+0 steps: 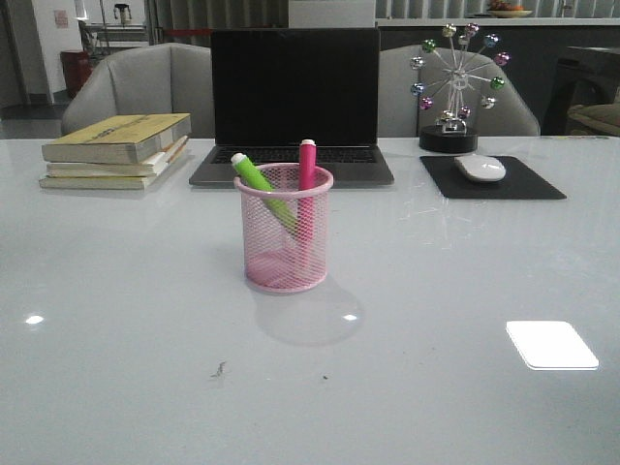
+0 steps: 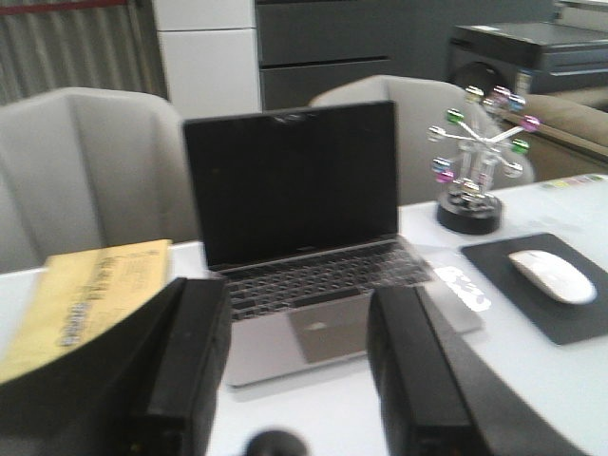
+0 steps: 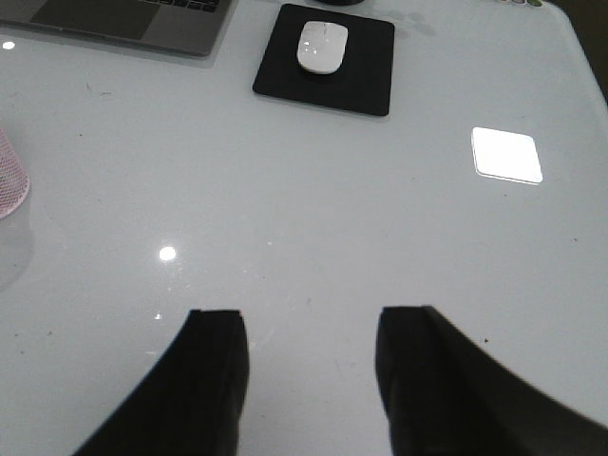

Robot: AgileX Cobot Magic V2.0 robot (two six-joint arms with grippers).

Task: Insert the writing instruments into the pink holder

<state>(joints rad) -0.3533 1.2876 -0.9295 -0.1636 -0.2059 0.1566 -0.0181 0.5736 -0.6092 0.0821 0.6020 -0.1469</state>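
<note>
The pink wire-mesh holder stands upright mid-table in the front view, in front of the laptop. The lime green marker leans inside it toward the left, pale cap end up. Beside it the hot pink marker stands nearly upright in the cup. Only a sliver of the holder shows in the right wrist view. Neither arm appears in the front view. My left gripper is open and empty, facing the laptop. Over bare tabletop, my right gripper is likewise open and empty.
An open laptop sits behind the holder. A stack of books lies at the back left. At the back right are a ferris-wheel ornament and a white mouse on a black pad.
</note>
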